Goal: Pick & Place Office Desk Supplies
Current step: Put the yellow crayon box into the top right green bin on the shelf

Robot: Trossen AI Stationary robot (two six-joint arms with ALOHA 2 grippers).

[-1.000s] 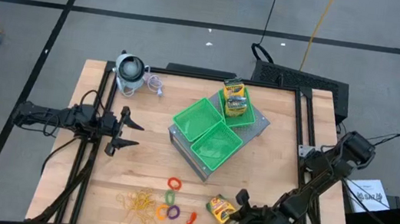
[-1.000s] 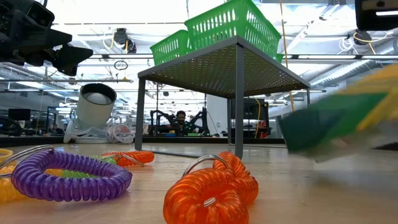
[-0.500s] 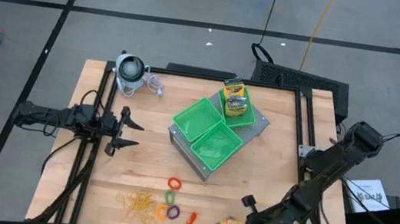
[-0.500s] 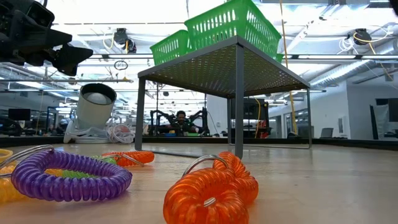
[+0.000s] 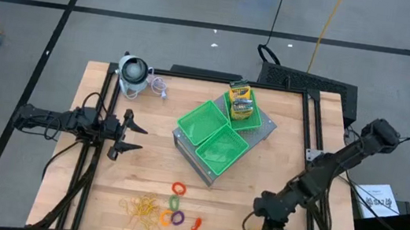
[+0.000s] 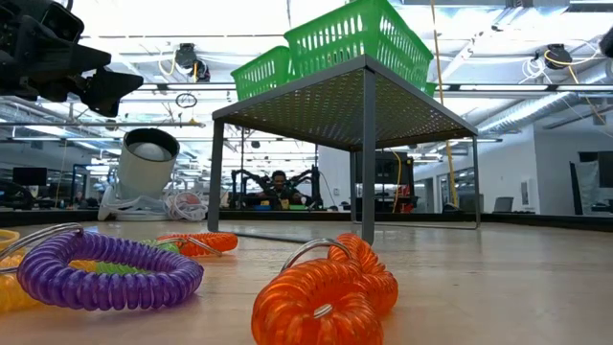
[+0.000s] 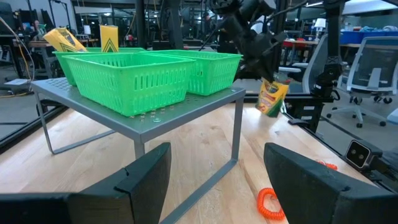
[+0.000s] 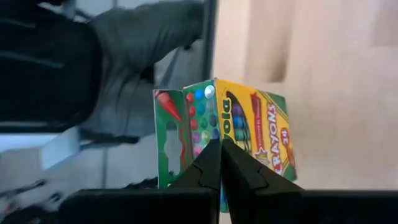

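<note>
My right gripper (image 5: 261, 229) hangs over the table's near right part, shut on a yellow-and-green crayon box (image 7: 272, 97) that it holds clear of the wood. My left gripper (image 5: 136, 130) waits open and level at the table's left. Another crayon box (image 5: 239, 100) stands in the far green tray. A tangle of tan rubber bands (image 5: 143, 209) lies on the wood near the front edge. Beside it lie red (image 5: 178, 188), green (image 5: 174, 202), orange (image 5: 166, 218) and purple (image 5: 178, 219) coil rings. My right gripper pinches the crayon box between its two fingers, at the corner edge where the green side meets the yellow front (image 8: 214, 134). The fingertips (image 8: 236, 168) cover the exact spot. The fingers slant down from above. The box hangs tilted below them, lifted clear of the table.
Three green trays (image 5: 214, 136) sit on a grey perforated stand (image 7: 186, 109) at the table's middle. A grey-white round gadget (image 5: 133, 72) stands at the far left corner. Bare wood lies between the stand and the near right edge.
My right gripper has lifted the crayon box higher off the wood, risen and shifted toward the table's right edge while rolling its wrist. The box, already held in the air near the rings a second ago, now hangs clear under the fingers and has left the low view.
</note>
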